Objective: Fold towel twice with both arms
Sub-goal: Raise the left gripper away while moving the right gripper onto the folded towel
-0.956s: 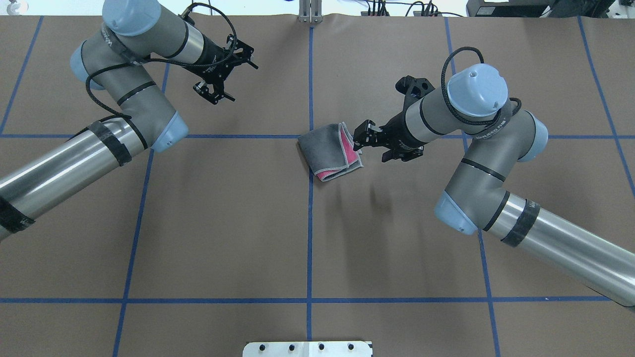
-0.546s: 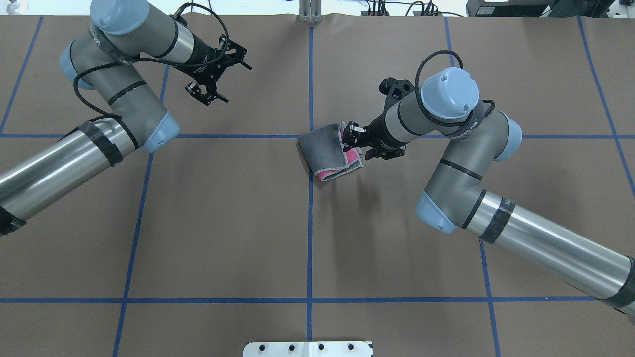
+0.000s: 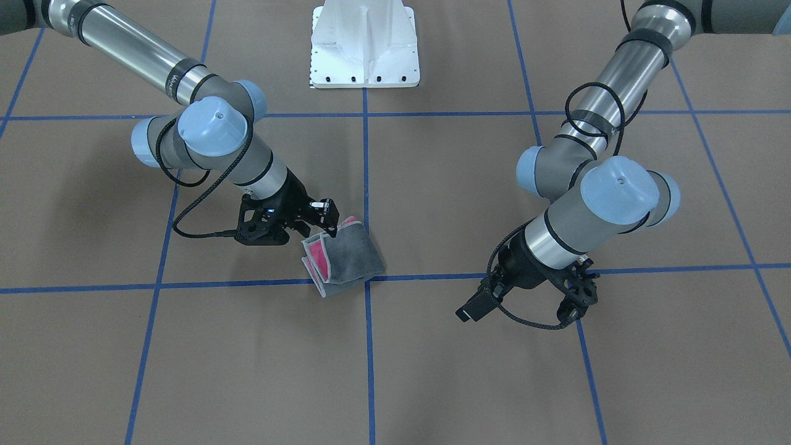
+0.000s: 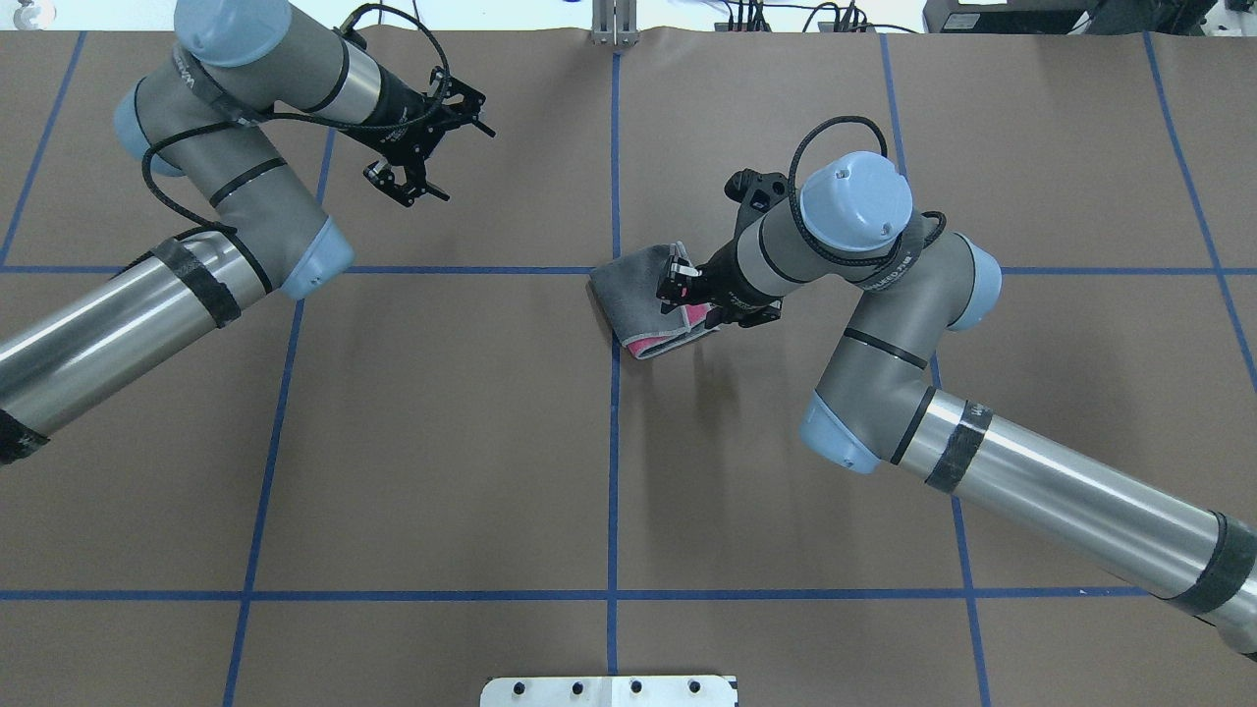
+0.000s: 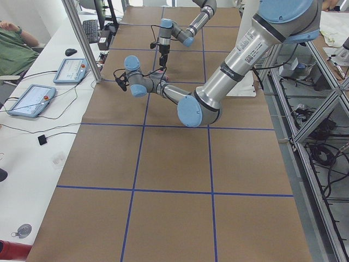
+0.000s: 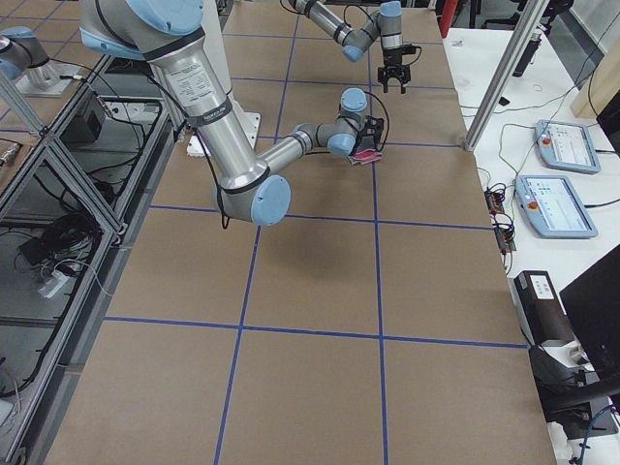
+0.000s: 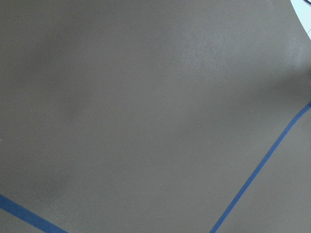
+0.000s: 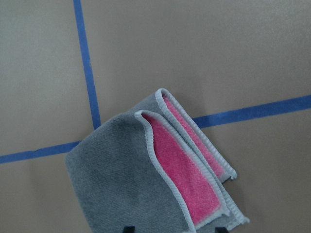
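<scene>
Overhead exterior view: the towel [image 4: 638, 299] lies folded on the brown surface [image 4: 442, 442]. It sits over a crossing of blue tape lines [image 4: 613, 471], mostly to the robot's right of the centre line. The grey face is outward; the pink face and light grey edging show along the open edges, which face the right arm.

Right claw [image 4: 675, 285]: low over those open edges, jaws parted. The right wrist-mounted view shows two finger tips apart with the pink layers between them. Contact with the cloth cannot be determined.

Left claw [image 4: 408, 189]: jaws wide, holding nothing, well apart from the towel on the robot's left.
</scene>
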Action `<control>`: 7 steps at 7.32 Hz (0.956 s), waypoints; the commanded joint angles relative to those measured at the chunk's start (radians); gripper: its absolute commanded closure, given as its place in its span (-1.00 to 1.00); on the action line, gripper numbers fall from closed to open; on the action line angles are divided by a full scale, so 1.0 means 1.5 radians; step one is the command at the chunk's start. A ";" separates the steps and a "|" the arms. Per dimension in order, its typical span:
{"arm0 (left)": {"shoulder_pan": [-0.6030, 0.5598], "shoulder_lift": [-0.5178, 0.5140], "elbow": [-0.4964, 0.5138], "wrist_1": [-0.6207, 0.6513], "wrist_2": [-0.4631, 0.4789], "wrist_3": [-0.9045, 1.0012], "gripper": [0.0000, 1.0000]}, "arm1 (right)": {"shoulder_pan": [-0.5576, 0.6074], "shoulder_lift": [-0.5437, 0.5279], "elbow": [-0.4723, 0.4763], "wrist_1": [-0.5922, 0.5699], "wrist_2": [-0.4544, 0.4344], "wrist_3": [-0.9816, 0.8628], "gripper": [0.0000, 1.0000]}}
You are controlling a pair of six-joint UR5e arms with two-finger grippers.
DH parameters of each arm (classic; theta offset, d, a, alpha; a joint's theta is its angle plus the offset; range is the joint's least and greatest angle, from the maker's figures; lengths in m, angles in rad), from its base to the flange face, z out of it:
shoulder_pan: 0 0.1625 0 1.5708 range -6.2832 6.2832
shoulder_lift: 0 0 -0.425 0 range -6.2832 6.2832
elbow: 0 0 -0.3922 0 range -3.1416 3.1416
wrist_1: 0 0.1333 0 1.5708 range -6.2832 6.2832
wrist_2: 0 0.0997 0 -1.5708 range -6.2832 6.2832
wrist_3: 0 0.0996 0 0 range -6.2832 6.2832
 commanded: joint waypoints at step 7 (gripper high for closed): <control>0.002 0.000 0.000 0.000 0.001 0.000 -1.00 | -0.013 0.013 -0.030 -0.001 -0.009 0.003 0.12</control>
